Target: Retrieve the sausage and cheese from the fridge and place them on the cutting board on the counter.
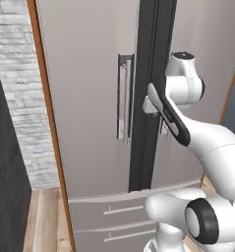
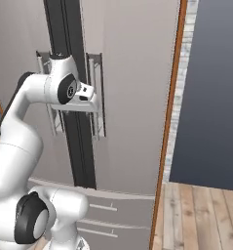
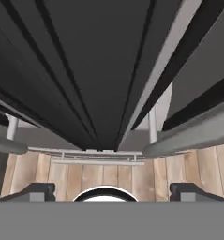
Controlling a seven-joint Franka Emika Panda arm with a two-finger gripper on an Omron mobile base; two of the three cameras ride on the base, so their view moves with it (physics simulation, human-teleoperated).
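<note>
White arm raised forward, end effector (image 3: 111,192) spread wide

The arm (image 1: 207,147) is glossy white, built of rounded, tube-like links with bulging housings at the joints. Dark caps mark those joints (one round white disc ringed in black sits low on the base end), and a long black strip runs along one slim link.

The light is soft and even, with no bright glare. The fridge (image 1: 89,98) doors look pale grey and smooth. Small, faint shadows sit beside the bar handles (image 1: 123,98). In the hand view the dark centre strip (image 3: 94,70) looks very dim and stretches wide toward the edges. Edges look a little blurry.
</note>
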